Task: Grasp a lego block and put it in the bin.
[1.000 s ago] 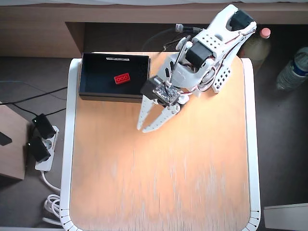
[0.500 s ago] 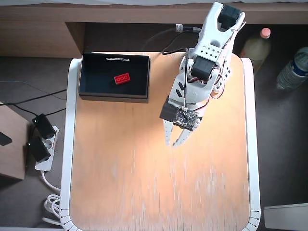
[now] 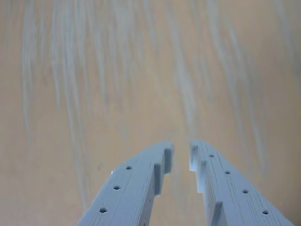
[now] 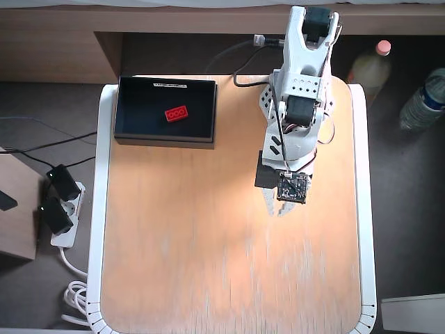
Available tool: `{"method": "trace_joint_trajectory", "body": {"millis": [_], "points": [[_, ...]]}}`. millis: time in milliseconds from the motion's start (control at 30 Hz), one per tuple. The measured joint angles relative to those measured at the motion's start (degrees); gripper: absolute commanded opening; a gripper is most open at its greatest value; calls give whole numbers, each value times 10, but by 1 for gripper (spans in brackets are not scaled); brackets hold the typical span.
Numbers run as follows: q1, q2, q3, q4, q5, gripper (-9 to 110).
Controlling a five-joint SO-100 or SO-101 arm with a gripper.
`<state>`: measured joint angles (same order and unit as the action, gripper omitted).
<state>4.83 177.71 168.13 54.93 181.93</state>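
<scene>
Wrist view: gripper [image 3: 181, 157] enters from the bottom edge, two pale perforated fingers [image 3: 129, 188] converging toward the tips. Nearly together, only a narrow slit between the tips; nothing clamped. Beneath, only bare orange-tan desk [image 3: 94, 84] with pale streaks.

Overhead view: gripper [image 4: 276, 207] pointing toward the near edge, hanging over the desk [image 4: 208, 264] right of centre. Fingers mostly hidden under the wrist camera board [image 4: 292, 188], so spacing read from the wrist view instead. Arm [image 4: 300, 104] stretched straight out from its base at the far edge, right of the middle. Probably a neutral pose with nothing carried.

Farther back, at the far left corner: bin [image 4: 132, 118], black, long side parallel to the far edge, white label strip [image 4: 170, 84] on its far rim. Lego block [image 4: 176, 113] lying inside, red, slightly tilted, right of the bin's middle, clear of all walls. Well apart from the gripper.

Judgement: block in the bin, so task looks complete. No other brick seen on the desk.

Off the desk: power strip [image 4: 59, 209] on the floor at left, two bottles [image 4: 368, 66] at far right.
</scene>
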Motion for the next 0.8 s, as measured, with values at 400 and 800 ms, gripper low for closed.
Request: {"method": "trace_joint_trajectory", "body": {"millis": [400,800], "points": [[-51,47,49,0,-30,0],[-101,61,49,171,-102,0]]}}
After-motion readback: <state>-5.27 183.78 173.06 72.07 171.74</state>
